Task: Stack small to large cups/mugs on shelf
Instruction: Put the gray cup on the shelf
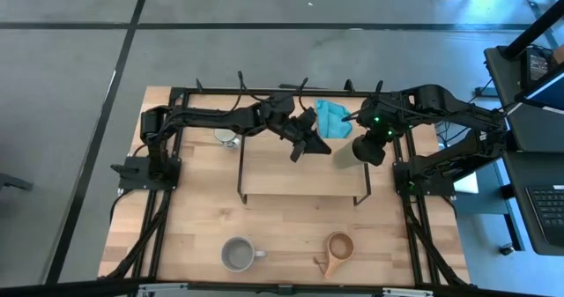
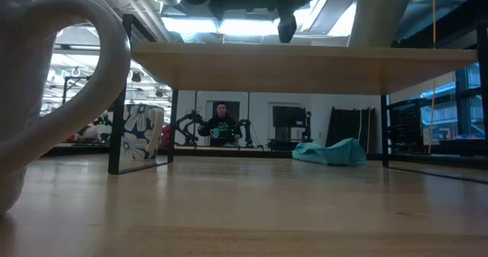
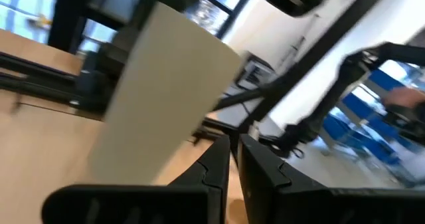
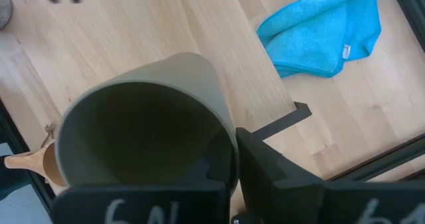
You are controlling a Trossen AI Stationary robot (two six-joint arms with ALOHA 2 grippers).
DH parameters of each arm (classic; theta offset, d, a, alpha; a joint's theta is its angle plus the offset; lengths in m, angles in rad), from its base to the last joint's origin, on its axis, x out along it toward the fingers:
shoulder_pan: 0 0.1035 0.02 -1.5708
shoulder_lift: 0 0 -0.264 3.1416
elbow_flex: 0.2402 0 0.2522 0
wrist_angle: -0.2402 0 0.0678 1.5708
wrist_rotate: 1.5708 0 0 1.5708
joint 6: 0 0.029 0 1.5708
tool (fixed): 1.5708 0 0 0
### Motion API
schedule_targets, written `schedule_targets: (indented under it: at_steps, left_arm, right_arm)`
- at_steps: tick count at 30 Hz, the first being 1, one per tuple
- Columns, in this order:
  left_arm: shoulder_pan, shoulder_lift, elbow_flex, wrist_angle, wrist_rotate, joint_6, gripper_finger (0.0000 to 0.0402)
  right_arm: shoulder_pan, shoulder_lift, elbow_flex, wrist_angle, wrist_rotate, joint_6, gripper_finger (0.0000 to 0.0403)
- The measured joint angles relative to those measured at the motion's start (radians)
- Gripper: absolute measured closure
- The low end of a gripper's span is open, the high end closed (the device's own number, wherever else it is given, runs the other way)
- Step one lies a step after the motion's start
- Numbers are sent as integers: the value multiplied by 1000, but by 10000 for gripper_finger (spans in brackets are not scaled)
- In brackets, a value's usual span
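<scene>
One olive-green cup [image 4: 143,127] — shelf's [image 1: 291,174] right edge.

You can read little here: only partial white marks, perhaps "6A", on the right gripper [image 4: 232,157] housing.

The high camera looked straight down on the whole table [image 1: 291,235]. The low one sat at tabletop level, facing level under the shelf [image 2: 305,66] into the room. The right wrist camera looked down past the right gripper [image 4: 232,164] onto the shelf edge and teal cloth [image 4: 329,31], both shared with the high view. The left wrist view, close behind the left gripper [image 3: 234,159], seemed tilted.
</scene>
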Motion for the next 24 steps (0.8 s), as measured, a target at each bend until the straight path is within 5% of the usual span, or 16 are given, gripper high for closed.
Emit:
schedule_targets:
  at_steps: [9,13,18,24]
  left_arm:
    - [5,0,0,16,-181,29,374]
    - [5,-1,0,47,-85,55,374]
    - [-30,-1,0,-32,-84,175,374]
    - [-75,-1,0,-188,-209,285,374]
  right_arm:
    - [0,0,0,0,0,-2,380]
    - [0,0,0,0,1,-3,380]
    - [0,0,0,0,0,-4,380]
    - [0,0,0,0,0,1,380]
